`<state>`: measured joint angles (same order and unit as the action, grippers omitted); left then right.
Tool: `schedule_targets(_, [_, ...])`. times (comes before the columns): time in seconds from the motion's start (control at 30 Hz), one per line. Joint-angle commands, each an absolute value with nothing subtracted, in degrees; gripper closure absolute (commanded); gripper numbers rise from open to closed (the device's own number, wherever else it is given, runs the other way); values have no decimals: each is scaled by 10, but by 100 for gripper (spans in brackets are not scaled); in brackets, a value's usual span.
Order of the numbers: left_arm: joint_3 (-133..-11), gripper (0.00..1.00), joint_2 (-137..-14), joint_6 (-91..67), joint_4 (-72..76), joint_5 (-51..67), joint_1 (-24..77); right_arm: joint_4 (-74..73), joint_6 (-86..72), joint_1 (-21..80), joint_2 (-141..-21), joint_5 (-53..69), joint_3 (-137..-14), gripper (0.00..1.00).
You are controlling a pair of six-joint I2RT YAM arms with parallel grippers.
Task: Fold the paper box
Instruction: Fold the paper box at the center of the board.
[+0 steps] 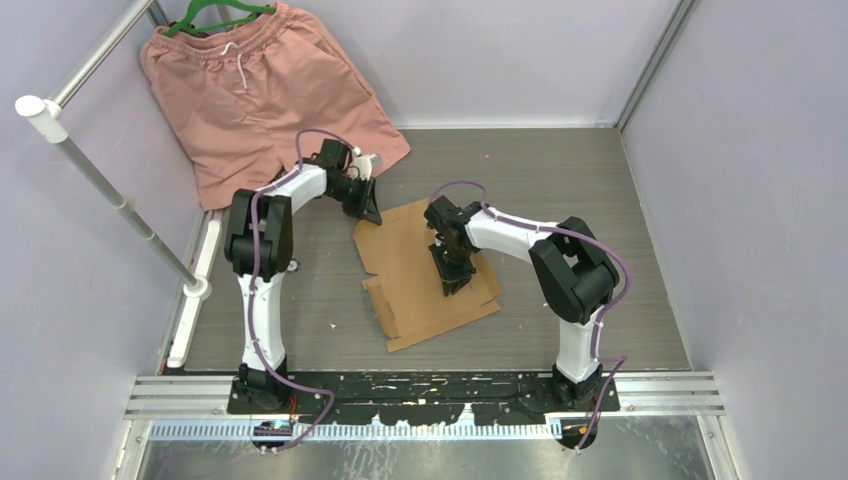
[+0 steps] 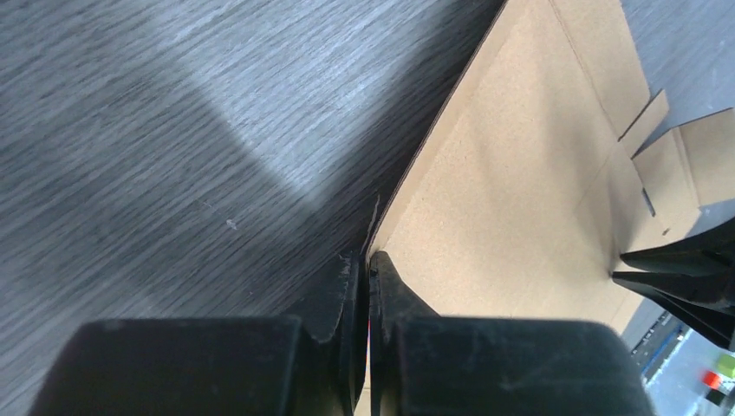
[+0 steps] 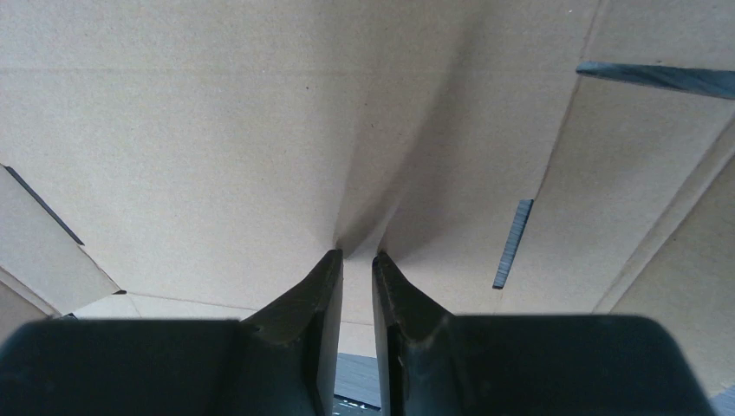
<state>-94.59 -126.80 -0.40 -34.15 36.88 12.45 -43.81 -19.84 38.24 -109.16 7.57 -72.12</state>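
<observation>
The paper box (image 1: 405, 262) is a flat brown cardboard sheet with notched flaps, lying on the grey table between the two arms. My left gripper (image 1: 368, 211) is at its far left corner. In the left wrist view the left gripper (image 2: 366, 256) is shut on the thin edge of the paper box (image 2: 520, 173), which rises slightly there. My right gripper (image 1: 452, 284) points down onto the middle of the sheet. In the right wrist view its fingertips (image 3: 334, 260) touch the paper box (image 3: 217, 130), a narrow gap between them holds nothing, and the board dimples at the tips.
Salmon-pink shorts (image 1: 260, 90) hang from a green hanger (image 1: 215, 15) at the back left, their hem reaching the table near my left gripper. A white rail (image 1: 100, 180) runs along the left side. Lilac walls enclose the table.
</observation>
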Motion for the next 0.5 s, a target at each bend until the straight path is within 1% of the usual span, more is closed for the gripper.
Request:
schedule_targets(0.0, [-945,100,-1207,-17,-384,312,153,-366,-205,373,-1137,6,-716,75])
schedule_targets(0.1, [-922,100,-1168,-35,-367,301,156,-356,-217,373,-1139,3,-717,77])
schedule_targets(0.37, [-887,100,-1087,-52,-362,266,179,-330,-244,374,-1149,3,-736,77])
schedule_targets(0.47, [-862,100,-1066,-62,-345,258,188,-318,-253,373,-1156,-21,-747,77])
